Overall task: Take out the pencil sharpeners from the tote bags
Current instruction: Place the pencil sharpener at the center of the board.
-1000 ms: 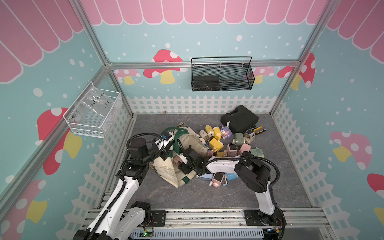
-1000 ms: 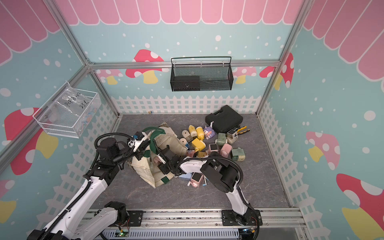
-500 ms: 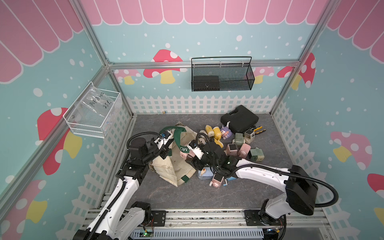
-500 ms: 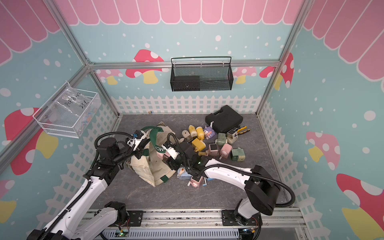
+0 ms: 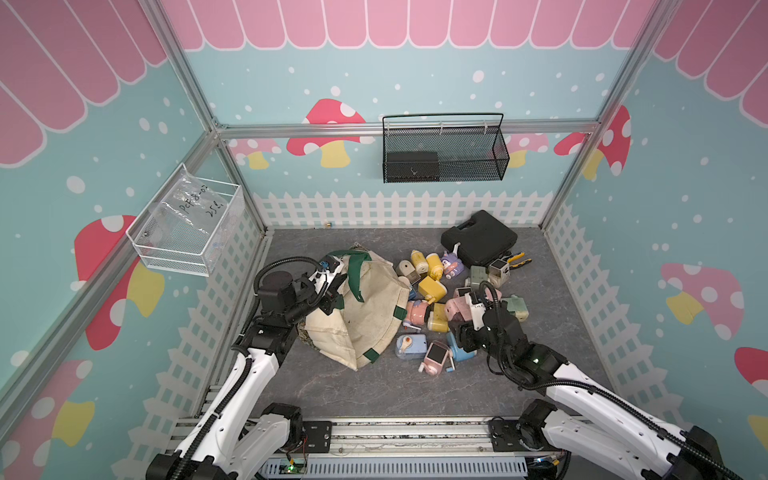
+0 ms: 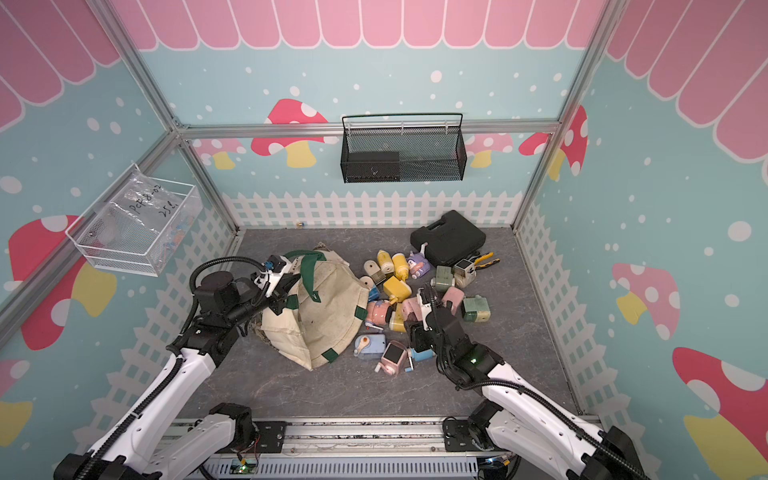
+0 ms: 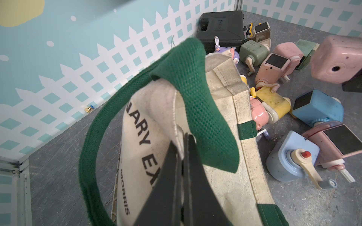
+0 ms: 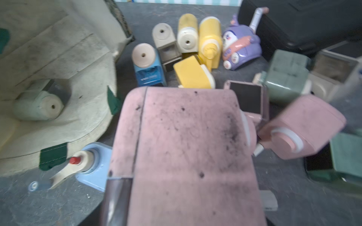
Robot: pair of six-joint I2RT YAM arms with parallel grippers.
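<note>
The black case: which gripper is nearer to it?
Right. The right gripper holds a pink sharpener near the case; the left gripper clamps the tote bag, left of the sharpener pile.

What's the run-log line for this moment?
left gripper: shut on bag | right gripper: holding pink sharpener | green sharpener: in bag

The left arm (image 5: 253, 374) and right arm (image 5: 615, 419) have white shells with black joint housings. A black ribbed cable (image 5: 286, 261) loops along each. A small green light (image 5: 536, 360) glows on the right arm. The left claw (image 7: 183, 144) has flat, dark fingers (image 7: 195, 176). Black bases (image 5: 286, 419) sit at the worktop's near edge.
</note>
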